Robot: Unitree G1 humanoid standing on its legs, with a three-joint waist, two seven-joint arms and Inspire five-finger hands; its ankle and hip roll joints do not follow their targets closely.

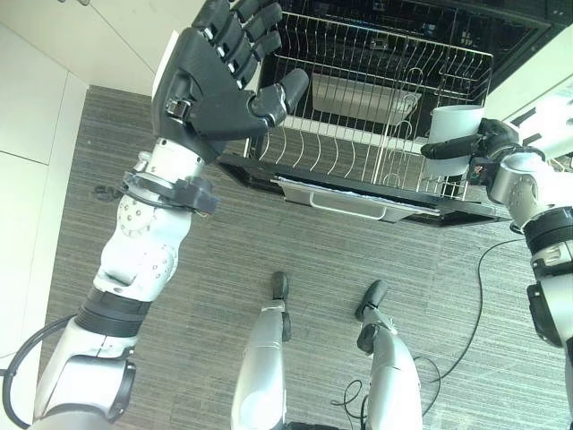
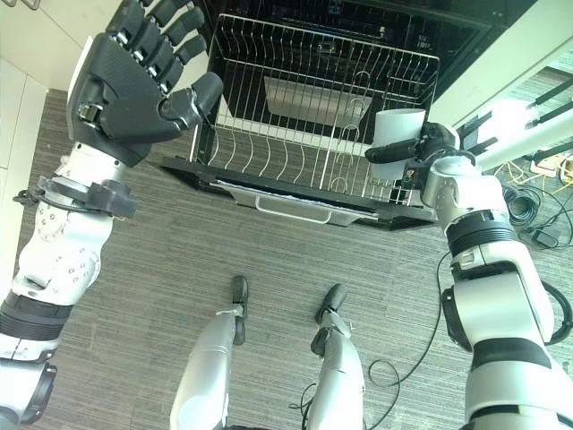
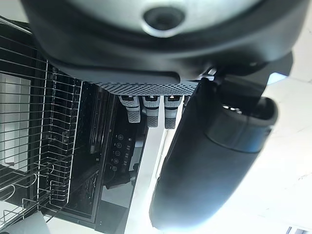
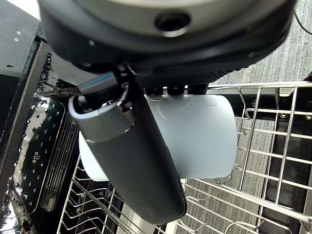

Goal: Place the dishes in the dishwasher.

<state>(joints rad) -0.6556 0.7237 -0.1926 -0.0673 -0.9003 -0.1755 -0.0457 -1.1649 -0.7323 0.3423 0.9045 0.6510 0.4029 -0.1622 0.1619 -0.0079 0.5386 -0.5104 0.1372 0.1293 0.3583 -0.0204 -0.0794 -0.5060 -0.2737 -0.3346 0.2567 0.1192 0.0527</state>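
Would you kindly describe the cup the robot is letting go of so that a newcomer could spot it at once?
Start at the open dishwasher with its wire rack pulled out over the grey floor. At the rack's right corner the right hand is letting go of a white cup. It is the plain pale cylinder there, unlike the thin metal wires around it.

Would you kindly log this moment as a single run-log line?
right hand: letting go of white cup, over right end of dish rack | left hand: open, raised, empty | rack: pulled out, holds a tray
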